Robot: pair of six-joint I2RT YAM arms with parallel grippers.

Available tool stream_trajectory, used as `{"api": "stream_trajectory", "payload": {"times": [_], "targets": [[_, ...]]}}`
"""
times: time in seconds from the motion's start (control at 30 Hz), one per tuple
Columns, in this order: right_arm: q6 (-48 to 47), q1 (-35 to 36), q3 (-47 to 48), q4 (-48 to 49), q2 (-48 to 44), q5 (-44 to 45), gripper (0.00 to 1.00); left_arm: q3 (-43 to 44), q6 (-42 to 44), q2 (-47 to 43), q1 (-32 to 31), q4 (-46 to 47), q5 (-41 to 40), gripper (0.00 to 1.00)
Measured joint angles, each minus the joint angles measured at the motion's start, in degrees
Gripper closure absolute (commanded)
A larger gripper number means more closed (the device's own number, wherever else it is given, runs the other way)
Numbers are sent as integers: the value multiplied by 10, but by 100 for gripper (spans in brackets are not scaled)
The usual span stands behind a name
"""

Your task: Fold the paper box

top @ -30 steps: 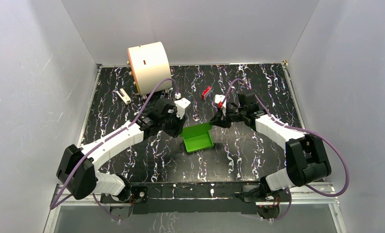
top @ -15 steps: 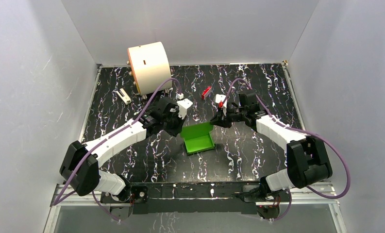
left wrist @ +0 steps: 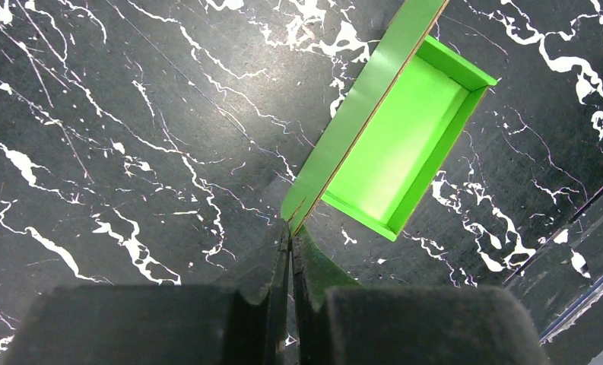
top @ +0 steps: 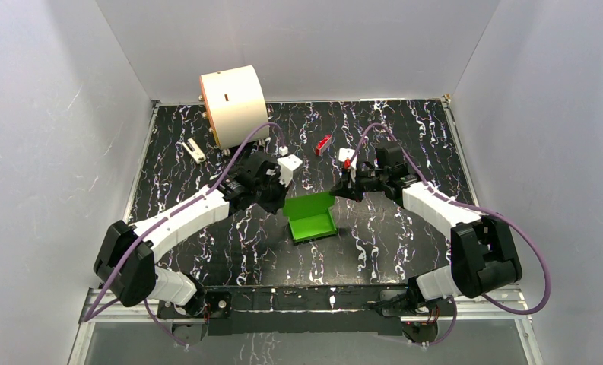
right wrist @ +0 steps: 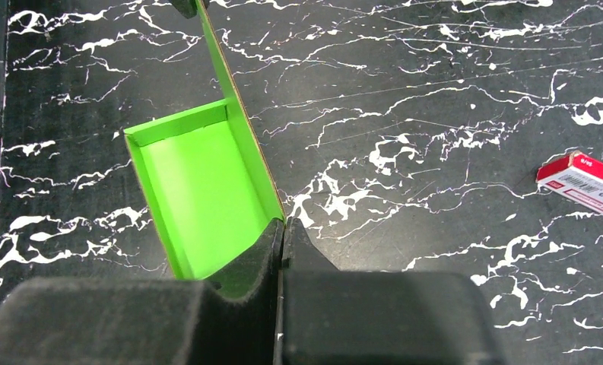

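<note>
The bright green paper box lies in the middle of the table as an open shallow tray with one long flap standing up along its far side. My left gripper is shut on the left end of that flap; in the left wrist view the gripper pinches the flap's corner, with the tray to the right. My right gripper is shut on the flap's right end; in the right wrist view the gripper clamps the flap's corner, with the tray to the left.
A large cream cylinder stands at the back left. A small red block lies behind the grippers and shows in the right wrist view. A small white and black object lies near the left wall.
Both grippers have shifted slightly to the right, keeping hold of the flap. The box has barely moved.
</note>
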Motion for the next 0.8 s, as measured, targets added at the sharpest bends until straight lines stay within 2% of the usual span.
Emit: {"api": "stream_trajectory", "payload": {"times": [0.17,0.37,0.6,0.8], "targets": [[27,2,-16,17,-13,10,100,10,-16,0,0,-4,-12,100],[90,41,-38,49,-64,108,100,26,-56,0,2,-8,-52,100],[187,126,-38,73,-76,316,100,29,-117,1,4,1,-109,100],[273,181,-22,80,-51,486,100,11,-172,0,2,41,-138,100]]}}
